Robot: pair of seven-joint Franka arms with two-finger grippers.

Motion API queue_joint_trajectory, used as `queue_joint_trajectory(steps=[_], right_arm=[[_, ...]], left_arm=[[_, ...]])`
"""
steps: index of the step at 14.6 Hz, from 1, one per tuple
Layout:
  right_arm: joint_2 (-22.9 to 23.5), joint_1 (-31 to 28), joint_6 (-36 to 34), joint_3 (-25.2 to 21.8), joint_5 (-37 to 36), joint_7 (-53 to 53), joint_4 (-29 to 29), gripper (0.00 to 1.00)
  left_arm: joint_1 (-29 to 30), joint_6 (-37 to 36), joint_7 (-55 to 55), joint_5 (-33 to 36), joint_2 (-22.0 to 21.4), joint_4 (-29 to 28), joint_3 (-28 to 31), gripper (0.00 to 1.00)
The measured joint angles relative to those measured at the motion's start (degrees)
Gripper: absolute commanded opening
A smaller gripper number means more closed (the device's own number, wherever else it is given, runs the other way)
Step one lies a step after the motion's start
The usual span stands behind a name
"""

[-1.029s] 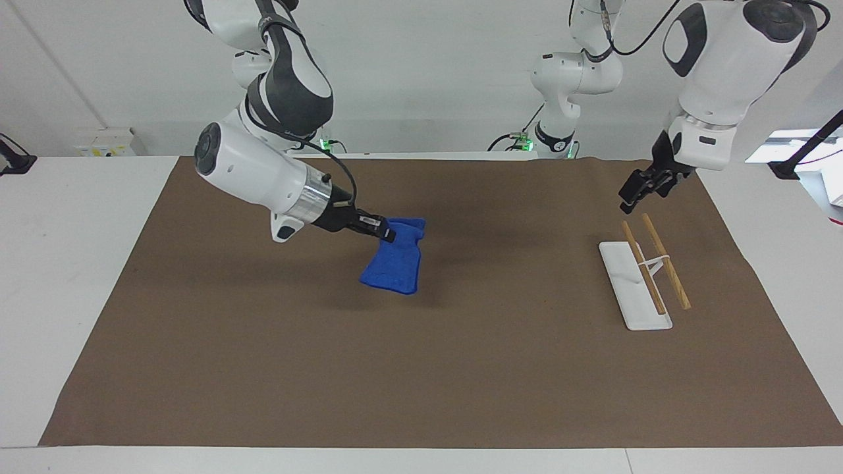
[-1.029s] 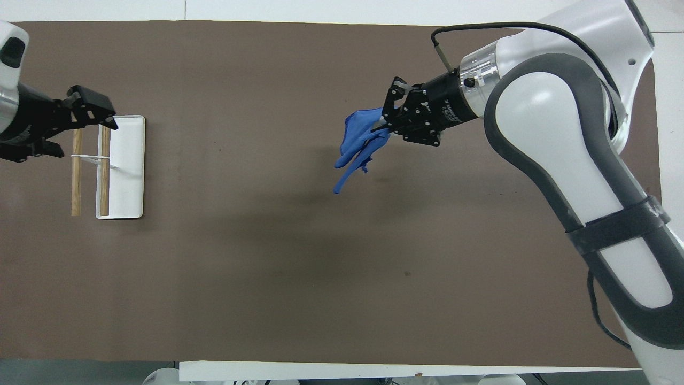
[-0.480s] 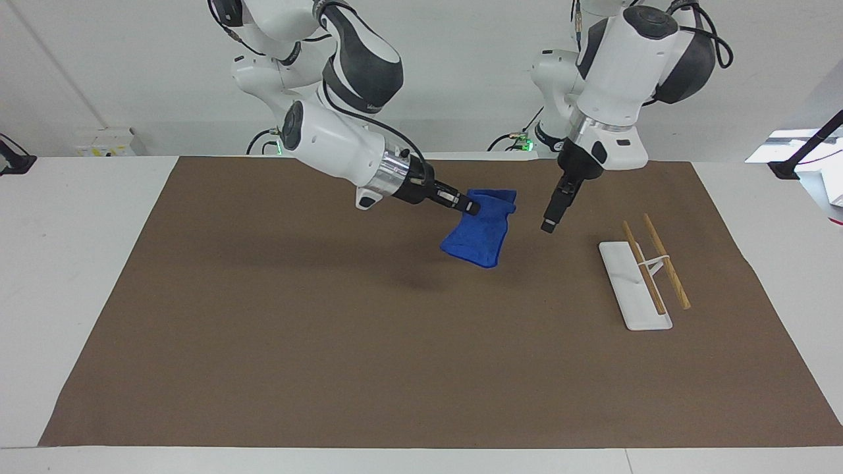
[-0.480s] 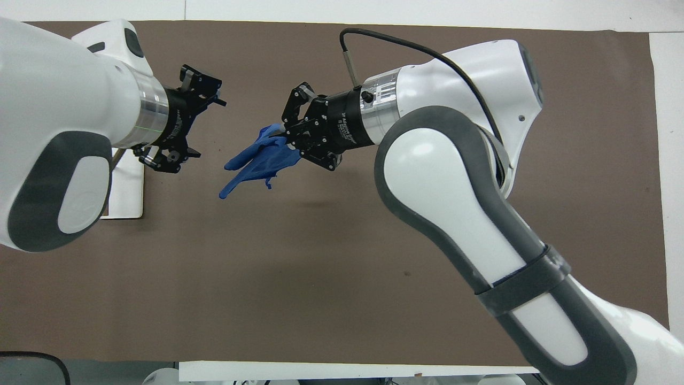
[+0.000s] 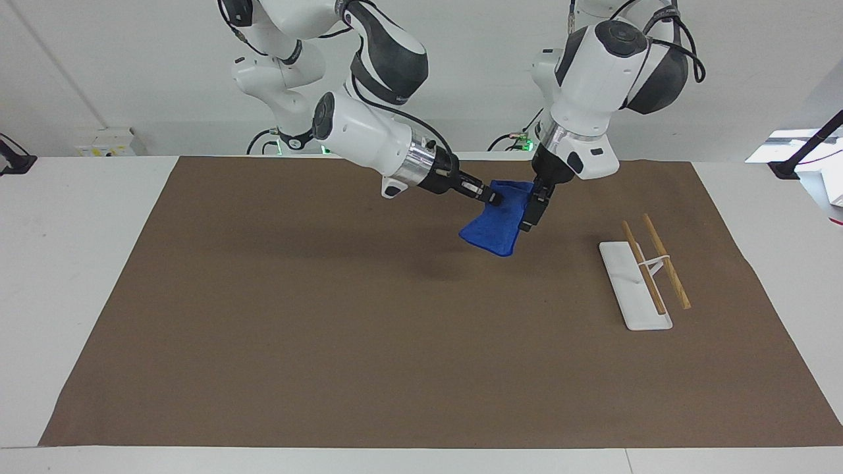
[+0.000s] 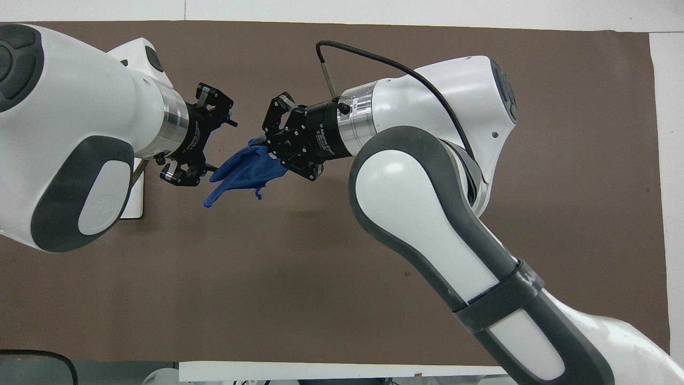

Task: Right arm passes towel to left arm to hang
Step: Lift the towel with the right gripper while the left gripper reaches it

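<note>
My right gripper (image 5: 492,196) is shut on one top corner of the blue towel (image 5: 494,227) and holds it in the air over the brown mat, where the towel hangs down. In the overhead view the right gripper (image 6: 270,145) grips the towel (image 6: 243,167), and the towel's thin tail points toward the left arm's end. My left gripper (image 5: 529,216) is at the towel's free edge. In the overhead view the left gripper (image 6: 214,145) is open, its fingers spread on either side of that edge. I cannot tell whether they touch the cloth.
A white rack base (image 5: 625,289) with two raised wooden rods (image 5: 665,260) stands on the brown mat (image 5: 329,329) toward the left arm's end. In the overhead view my left arm hides most of the rack; only a corner of its base (image 6: 133,206) shows.
My right gripper has carried the towel toward the left arm's end of the table. My left gripper has swung in from over the rack to the towel's free edge.
</note>
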Motion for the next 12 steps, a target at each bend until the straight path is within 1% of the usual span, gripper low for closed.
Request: queue_joint_trajectory(steps=[3,5,6,7,8,10,12], right_arm=[[0.0,0.0,0.0,-0.01,0.0,0.0,-0.02,0.01],[0.0,0.0,0.0,-0.01,0.0,0.0,-0.02,0.01],[0.0,0.0,0.02,-0.01,0.0,0.0,-0.02,0.01],[0.0,0.0,0.02,-0.01,0.0,0.0,-0.02,0.01],[0.0,0.0,0.03,-0.01,0.0,0.0,-0.02,0.02],[0.0,0.0,0.03,-0.01,0.0,0.0,-0.02,0.02],[0.0,0.01,0.03,-0.01,0.0,0.0,-0.02,0.02]], left_arm=[[-0.02,-3.17,0.0,0.0,-0.18,-0.13,0.09,0.82],[-0.18,-4.44,0.0,0.0,-0.82,-1.48,-0.17,0.82],[-0.32,-4.57,0.0,0.0,-1.42,-2.68,-0.29,0.77],[-0.45,-4.57,-0.04,0.0,-2.0,-3.72,-0.39,0.67],[-0.54,-4.55,-0.11,0.0,-2.39,-4.31,-0.43,0.59],[-0.57,-3.76,-1.63,0.0,-2.72,-4.52,-0.42,0.56],[-0.57,-2.03,-3.62,0.0,-2.75,-4.51,-0.42,0.56]])
